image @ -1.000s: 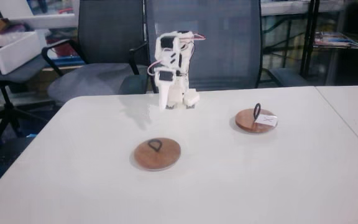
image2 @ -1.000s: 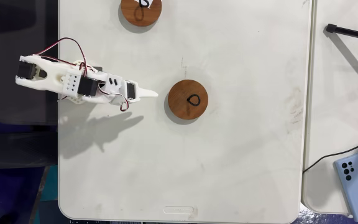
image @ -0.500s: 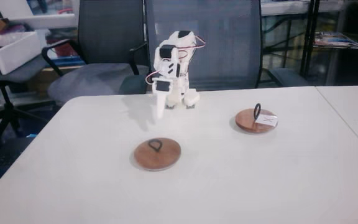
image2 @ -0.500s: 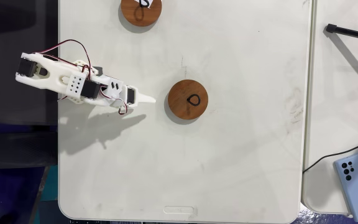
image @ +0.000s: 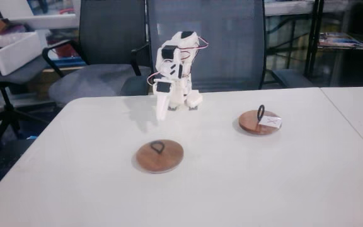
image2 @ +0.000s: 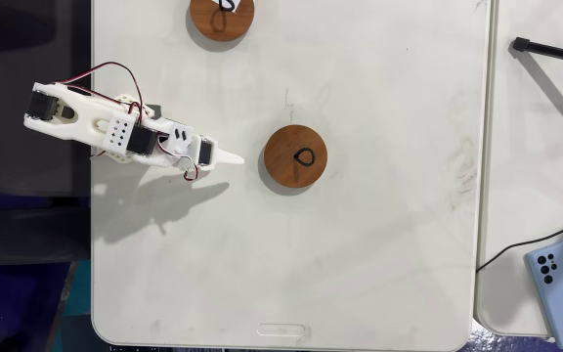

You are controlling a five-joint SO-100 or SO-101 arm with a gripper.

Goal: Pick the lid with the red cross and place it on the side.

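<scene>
The lid with the red cross is a small brown wooden disc with an upright black loop and a white label; it lies on the white table at the right, and at the top edge from above. A plain brown lid with a flat black loop lies mid-table, also seen from above. My white gripper hangs behind the plain lid with its fingers together, holding nothing. From above the gripper points at the plain lid, a short gap short of it.
Dark office chairs stand behind the table's far edge. A second white table adjoins, carrying a blue phone and a black cable. A white box sits on a chair at the left.
The arm has swung the gripper slightly toward the lower part of the overhead picture. Both lids lie as before.
</scene>
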